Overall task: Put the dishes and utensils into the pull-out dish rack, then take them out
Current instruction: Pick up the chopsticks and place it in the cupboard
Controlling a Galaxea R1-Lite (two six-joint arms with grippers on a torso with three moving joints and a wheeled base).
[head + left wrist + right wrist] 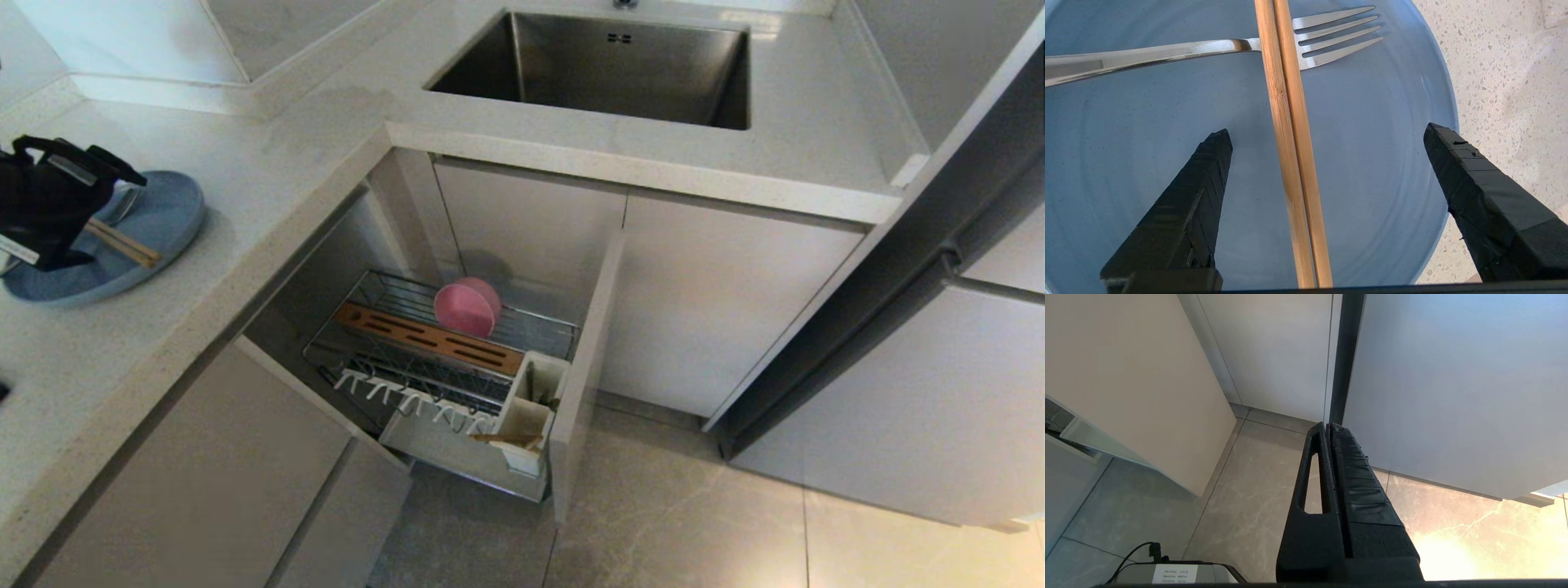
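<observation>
A light-blue plate (167,216) lies on the counter at the left. On the plate (1372,122) rest a pair of wooden chopsticks (1286,122) and, under them, a silver fork (1167,51). My left gripper (1327,132) hovers open just above the plate, one finger on each side of the chopsticks and touching neither. In the head view the left gripper (61,237) hides part of the plate and the chopsticks (126,243). The pink bowl (467,306) stands on edge in the pulled-out dish rack (384,286). My right gripper (1329,425) hangs shut above the floor.
The steel sink (604,69) is set in the counter behind the rack. A white utensil cup (531,400) sits at the rack's front corner, beside the beige front panel (584,367). White cabinet doors and grey floor tiles surround the open drawer.
</observation>
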